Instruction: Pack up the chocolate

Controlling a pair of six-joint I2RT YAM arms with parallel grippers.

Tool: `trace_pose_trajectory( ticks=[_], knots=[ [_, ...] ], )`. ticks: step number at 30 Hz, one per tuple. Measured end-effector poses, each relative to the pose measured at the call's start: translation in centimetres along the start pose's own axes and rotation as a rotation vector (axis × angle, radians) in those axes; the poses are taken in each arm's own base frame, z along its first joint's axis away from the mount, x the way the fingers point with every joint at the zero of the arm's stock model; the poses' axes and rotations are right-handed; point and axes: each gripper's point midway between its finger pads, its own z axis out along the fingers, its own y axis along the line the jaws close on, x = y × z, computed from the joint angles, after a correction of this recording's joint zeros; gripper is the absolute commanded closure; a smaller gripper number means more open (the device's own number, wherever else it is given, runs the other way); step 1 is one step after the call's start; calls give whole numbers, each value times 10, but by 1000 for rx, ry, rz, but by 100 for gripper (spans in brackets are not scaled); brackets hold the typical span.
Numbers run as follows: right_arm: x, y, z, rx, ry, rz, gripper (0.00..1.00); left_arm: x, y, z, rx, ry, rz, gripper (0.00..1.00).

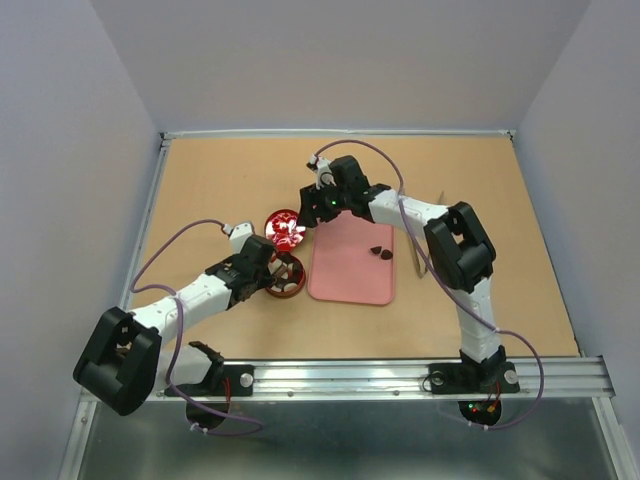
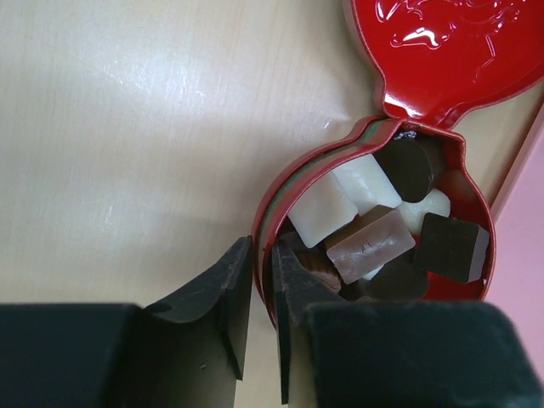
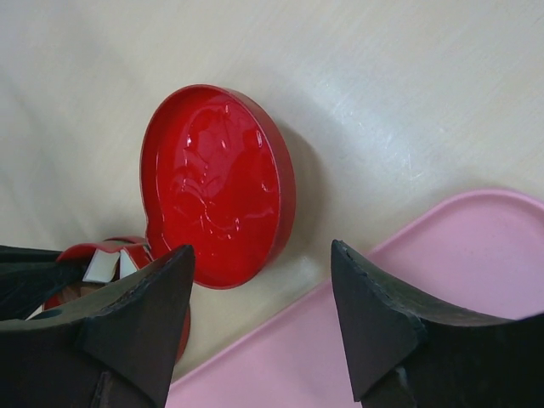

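Note:
Several chocolates, cream-white (image 2: 323, 210), light brown (image 2: 371, 245) and dark (image 2: 450, 246), lie in the open round red tin (image 2: 272, 191). My left gripper (image 2: 262, 248) is shut on the tin's near rim, one finger inside and one outside; it shows in the top view (image 1: 270, 272) too. Two dark chocolates (image 1: 381, 251) lie on the pink tray (image 1: 345, 275). My right gripper (image 3: 263, 263) is open and empty, hovering above the tray's far left edge beside the tin's lid (image 3: 217, 183); it is also in the top view (image 1: 312, 208).
The red lid (image 1: 285, 228) lies just beyond the tin (image 1: 287, 279), touching its rim. The tray's edge (image 3: 442, 255) runs under my right fingers. The table has a raised rim (image 1: 340, 133) at the back and walls on both sides.

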Motion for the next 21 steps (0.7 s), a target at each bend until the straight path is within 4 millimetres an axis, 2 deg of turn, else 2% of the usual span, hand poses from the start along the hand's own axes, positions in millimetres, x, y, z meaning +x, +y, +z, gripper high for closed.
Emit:
trace_pose_trajectory(
  ticks=[4,8,13,21],
  knots=[
    [3,-2,7,-9,6,3,30,0,-1,0,2,-2,3,88],
    [12,-6,13,-8,27,12,30,-1,0,1,-2,-4,8,92],
    [20,-6,17,-28,46,20,30,-1,0,1,-3,-4,12,93],
    [22,-2,24,-71,47,29,31,-3,-1,3,-4,-7,28,94]
  ],
)
